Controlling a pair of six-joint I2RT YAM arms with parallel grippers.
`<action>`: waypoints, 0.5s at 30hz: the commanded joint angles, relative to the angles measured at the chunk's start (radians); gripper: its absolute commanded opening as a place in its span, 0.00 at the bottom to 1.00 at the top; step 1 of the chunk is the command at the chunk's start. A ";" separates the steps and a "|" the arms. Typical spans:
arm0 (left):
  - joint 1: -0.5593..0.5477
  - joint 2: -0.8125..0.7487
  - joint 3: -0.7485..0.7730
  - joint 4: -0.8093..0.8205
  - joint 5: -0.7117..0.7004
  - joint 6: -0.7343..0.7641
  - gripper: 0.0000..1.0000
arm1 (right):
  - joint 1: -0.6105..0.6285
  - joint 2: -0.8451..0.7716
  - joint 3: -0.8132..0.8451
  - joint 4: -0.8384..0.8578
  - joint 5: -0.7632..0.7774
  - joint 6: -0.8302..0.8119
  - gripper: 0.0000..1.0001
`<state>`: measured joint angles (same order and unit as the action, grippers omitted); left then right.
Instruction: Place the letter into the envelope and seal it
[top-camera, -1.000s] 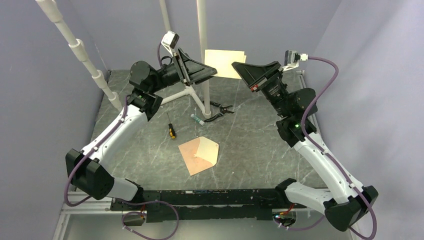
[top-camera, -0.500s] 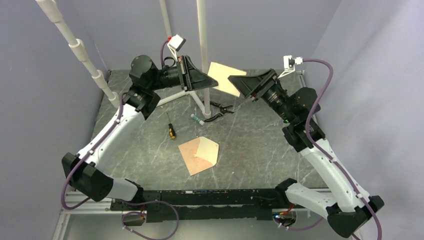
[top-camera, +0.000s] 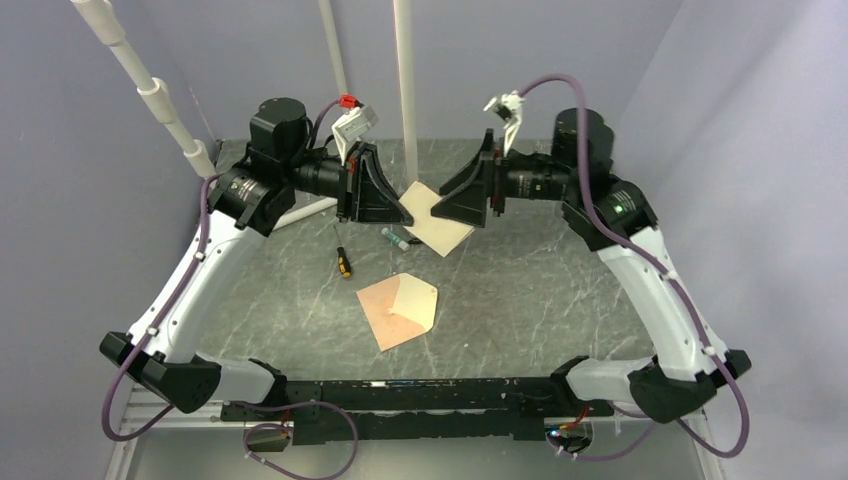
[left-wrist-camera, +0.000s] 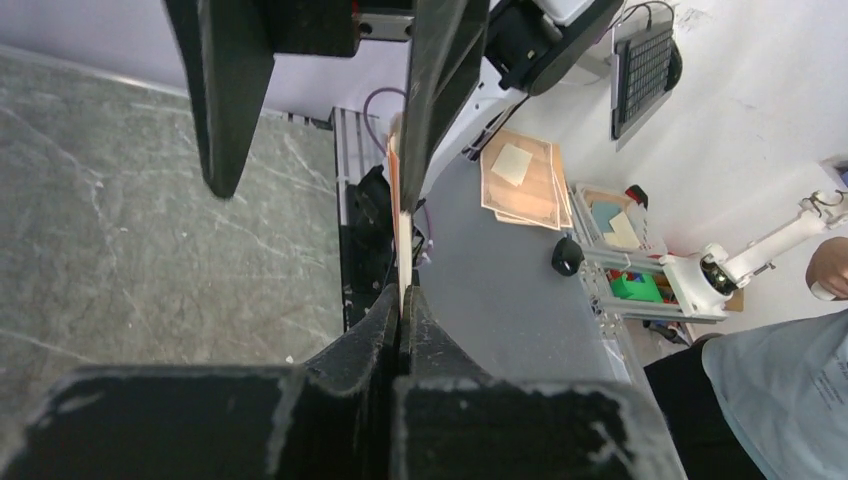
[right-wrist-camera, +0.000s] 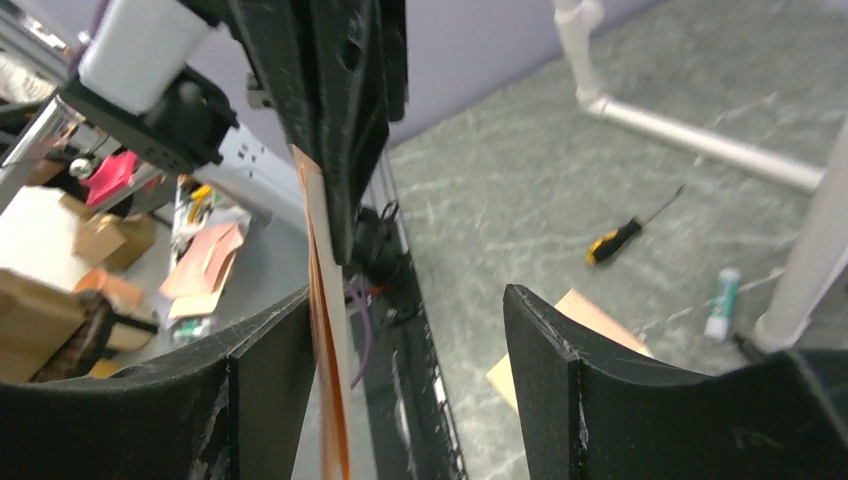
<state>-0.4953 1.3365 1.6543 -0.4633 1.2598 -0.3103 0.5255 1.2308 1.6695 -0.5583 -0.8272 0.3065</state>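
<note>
Letter: the flat, creased sheet of pale peach-tan paper (top-camera: 437, 224) hangs in the air over the far middle of the dark marbled counter (top-camera: 520, 290), between the two arms; both wrist views show it edge-on (left-wrist-camera: 399, 205)
Left arm: the left jaws are pressed together on one edge of the letter, pinching it right at their tips
Right arm: the right jaws are spread, with one finger (right-wrist-camera: 262, 400) on each side of the sheet's other edge; they grip nothing; whether the nearer finger touches the paper cannot be told
Envelope: the peach-tan paper envelope with the pointed flap (top-camera: 398, 312) lies flat near the middle of the counter, well apart from the letter and nearer the arm bases; its flap seems to lie open with the paler inner side up
Nearby: a yellow-handled screwdriver (top-camera: 343, 262) and a small white tube with a green cap (top-camera: 397, 238) lie between letter and envelope
Step in hand: by the look of it, the left arm alone carries the letter, which has yet to come down to the envelope's mouth
Doing it well: the right jaws should close on the sheet's other edge without pushing it; the arm that then keeps the letter should lower the letter's free edge squarely to the mouth and slide it in at a shallow angle; the other arm could pin the envelope
Risk: the thin sheet may flop, or push the loose envelope along the counter; the tools should be passed well above
</note>
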 joint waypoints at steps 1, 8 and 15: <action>-0.001 0.021 0.047 -0.189 0.008 0.189 0.02 | 0.004 0.025 -0.011 -0.093 -0.140 -0.057 0.67; -0.002 0.023 0.049 -0.233 0.002 0.232 0.02 | 0.005 0.060 0.019 -0.149 -0.180 -0.094 0.39; -0.002 0.019 0.057 -0.199 -0.109 0.227 0.10 | 0.007 0.077 0.040 -0.132 -0.227 -0.077 0.00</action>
<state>-0.4953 1.3716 1.6676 -0.6827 1.2217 -0.0982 0.5274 1.3102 1.6730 -0.7105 -1.0142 0.2359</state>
